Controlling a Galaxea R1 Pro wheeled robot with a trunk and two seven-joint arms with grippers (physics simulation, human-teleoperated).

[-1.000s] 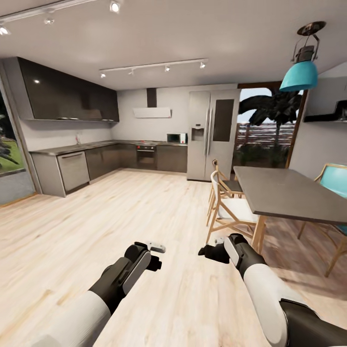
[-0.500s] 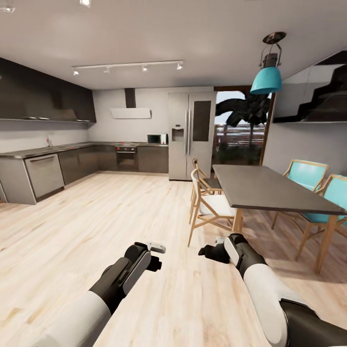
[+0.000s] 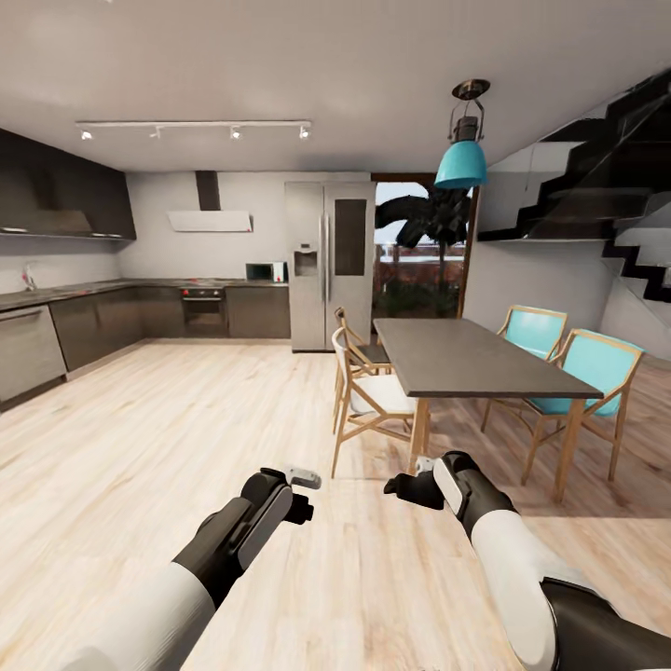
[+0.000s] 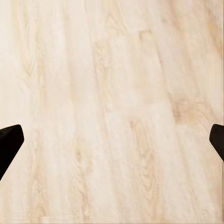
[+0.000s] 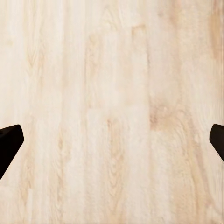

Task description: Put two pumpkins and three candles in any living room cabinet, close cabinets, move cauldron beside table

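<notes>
Two arms low in front, over the pale wood floor point(image 3: 140, 447). Left tool point(image 4: 112, 140) spread wide with nothing between its dark tips, just floor planks underneath. Right tool point(image 5: 112, 140) spread wide too, gripping nothing, also above bare planks. Both tools close together in the head view, left tool point(image 3: 300, 494) beside right tool point(image 3: 405, 486), not touching.

Just past the right arm, a wooden chair point(image 3: 368, 401) with a white seat, tucked by a long grey tabletop point(image 3: 466, 359). Two blue chairs point(image 3: 578, 373) on its far side. Blue lamp point(image 3: 461, 163) hanging above.

Farther back, a tall silver fridge point(image 3: 326, 266), dark grey kitchen cupboards point(image 3: 112, 317) and an oven point(image 3: 203, 308). Dark stairs point(image 3: 606, 177) up on the right.

No pumpkins, candles or cauldron to point at.
</notes>
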